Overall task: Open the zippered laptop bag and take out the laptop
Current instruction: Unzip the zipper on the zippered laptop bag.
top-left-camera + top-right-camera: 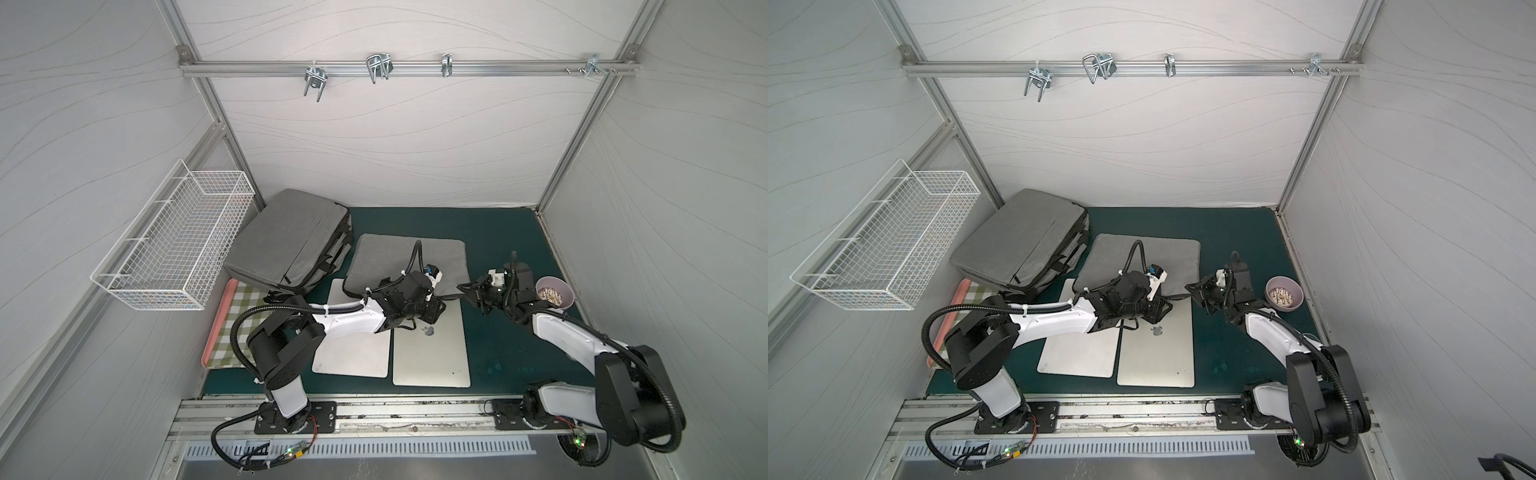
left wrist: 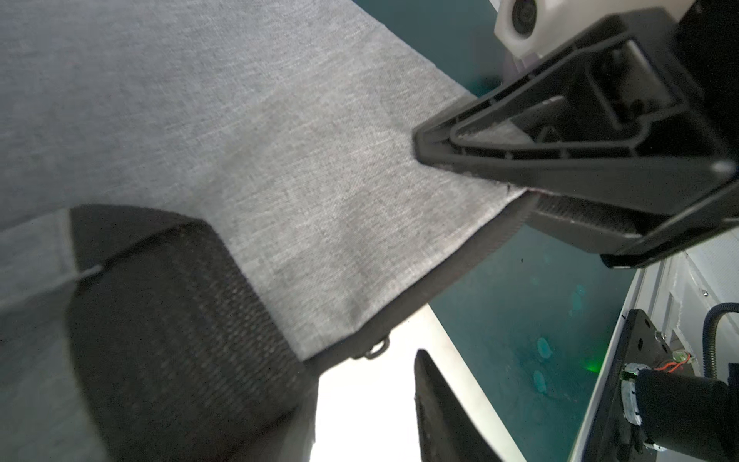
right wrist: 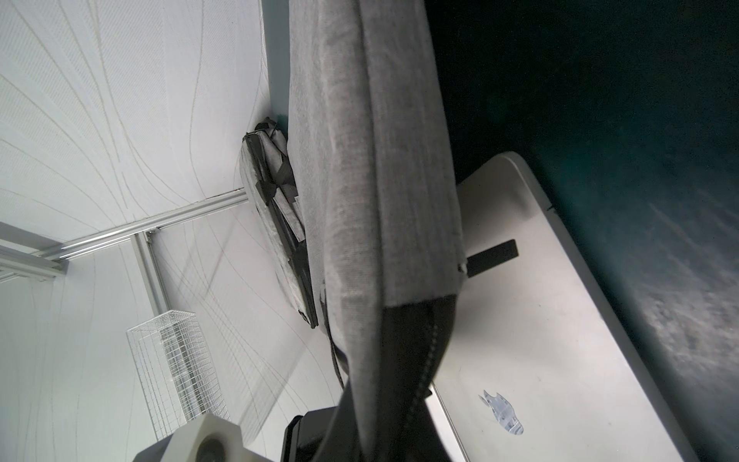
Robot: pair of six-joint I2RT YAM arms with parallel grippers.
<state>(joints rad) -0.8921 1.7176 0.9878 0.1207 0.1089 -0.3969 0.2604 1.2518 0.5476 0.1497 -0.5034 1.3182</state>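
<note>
The laptop (image 1: pixel 432 357) lies by the table's (image 1: pixel 503 353) near edge, with only its far edge under the laptop bag (image 1: pixel 409 257). My left gripper (image 1: pixel 440 305) stands parted over the bag's near hem. The right gripper (image 1: pixel 462 288) pinches the bag's right corner. I'd hold that pinch and peel the bag backward, clear.

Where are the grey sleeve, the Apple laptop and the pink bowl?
grey sleeve (image 1: pixel 382 259), in a top view, bare fabric
Apple laptop (image 1: pixel 432 361), in a top view, bare lid
pink bowl (image 1: pixel 566 291), in a top view, inner wall
</note>
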